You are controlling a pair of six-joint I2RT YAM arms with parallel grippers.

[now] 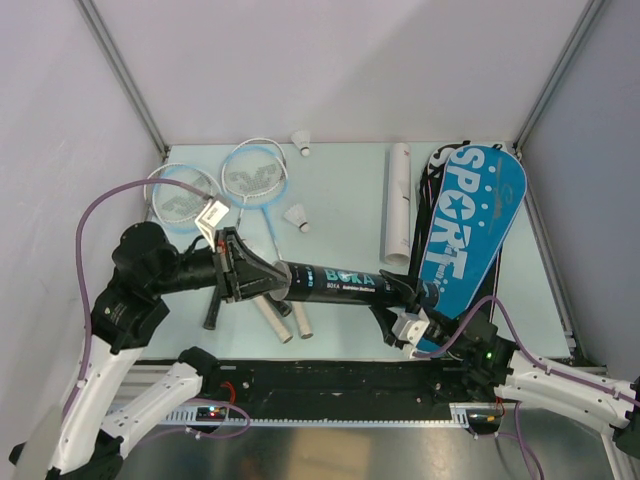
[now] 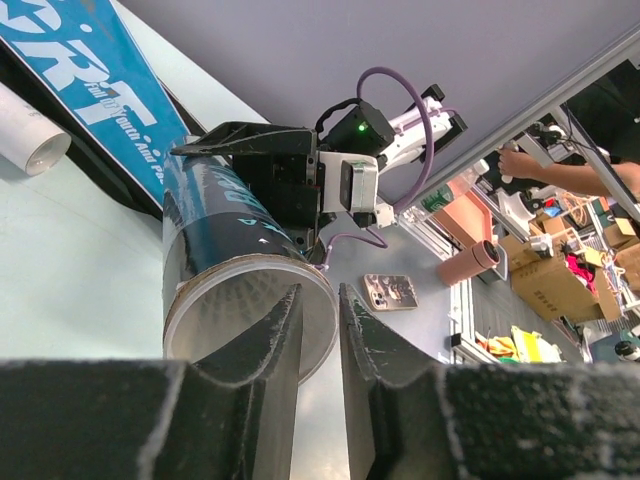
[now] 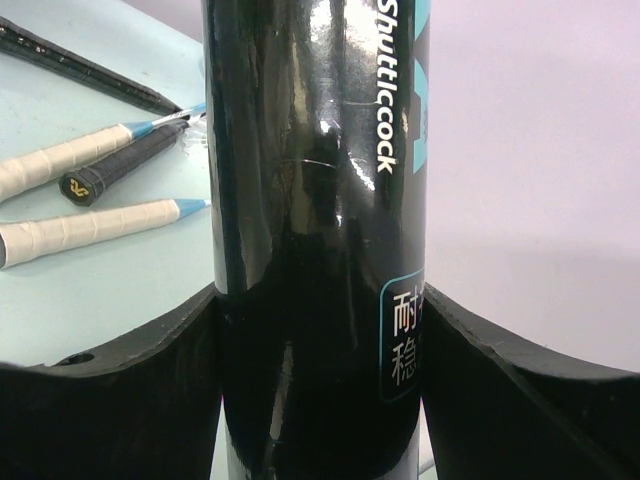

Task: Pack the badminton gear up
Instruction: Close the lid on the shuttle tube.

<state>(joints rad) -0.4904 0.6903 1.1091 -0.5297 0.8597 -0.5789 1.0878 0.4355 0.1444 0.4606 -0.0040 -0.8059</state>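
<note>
Pale tabletop (image 1: 340, 200); black tube (image 1: 335, 282) within right pincer (image 3: 320, 345), left pincer (image 2: 320, 300) at mouth

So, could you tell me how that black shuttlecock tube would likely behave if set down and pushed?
It would probably roll, since the tube is a round cylinder. Its glossy skin, shining between the right fingers, may be slippery. The open end looks thin-walled, so a hard squeeze might dent it.

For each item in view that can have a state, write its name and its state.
Shuttlecock tube: mouth open, held tilted.
Right end effector: shut on the tube.
Left end effector: slightly open, empty, at the tube mouth.
Rackets: lying unpacked on the table.
Shuttlecocks: two, loose on the table.
Racket bag: lying flat.
</note>
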